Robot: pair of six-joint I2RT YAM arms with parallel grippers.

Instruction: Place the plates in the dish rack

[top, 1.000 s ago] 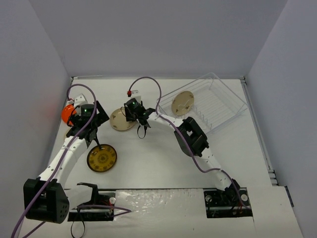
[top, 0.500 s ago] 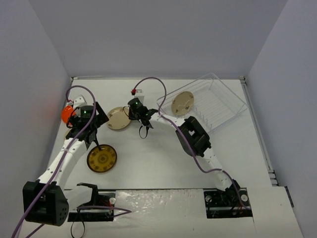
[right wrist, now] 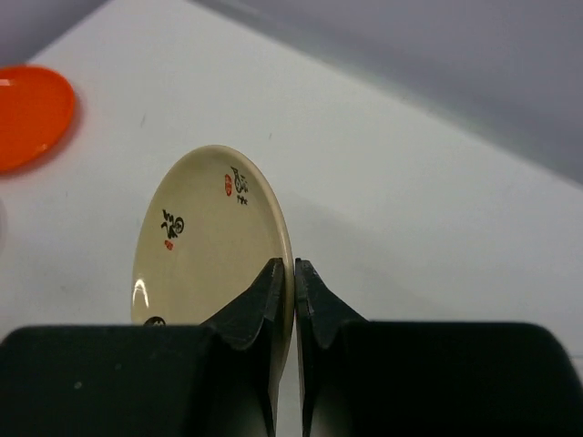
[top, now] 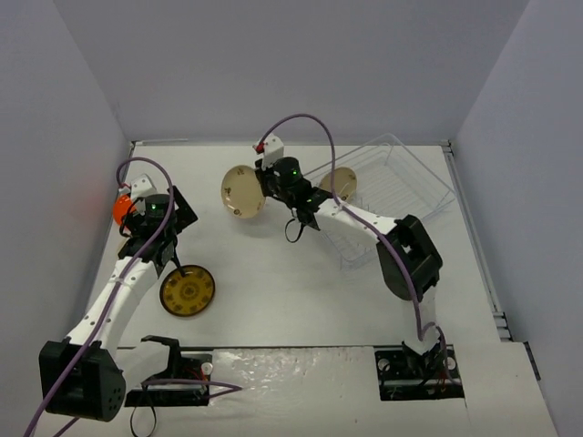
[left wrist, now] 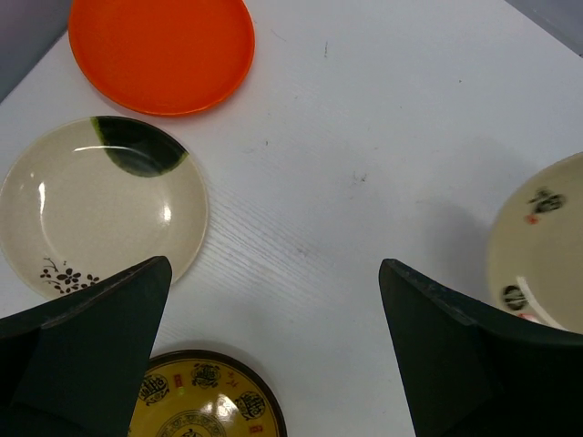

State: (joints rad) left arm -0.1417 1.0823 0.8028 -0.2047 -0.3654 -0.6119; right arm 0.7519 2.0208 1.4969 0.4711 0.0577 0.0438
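My right gripper (top: pixel 262 188) (right wrist: pixel 294 266) is shut on the rim of a cream plate (top: pixel 240 191) (right wrist: pixel 208 238). It holds the plate on edge above the table, left of the clear dish rack (top: pixel 405 196). Another cream plate (top: pixel 340 182) stands in the rack's left end. My left gripper (top: pixel 155 228) (left wrist: pixel 273 269) hangs open over bare table. Around it lie an orange plate (top: pixel 122 209) (left wrist: pixel 162 50), a cream plate with a dark patch (left wrist: pixel 100 205), and a dark brown plate with a yellow centre (top: pixel 188 290) (left wrist: pixel 200 405).
The held plate also shows at the right edge of the left wrist view. Purple cables loop over both arms. Grey walls close the table on the left, back and right. The arm bases sit at the near edge.
The right gripper closed on the cream plate, lifted it off the table, tipped it on edge and swung it back and to the right. The left arm barely moved.
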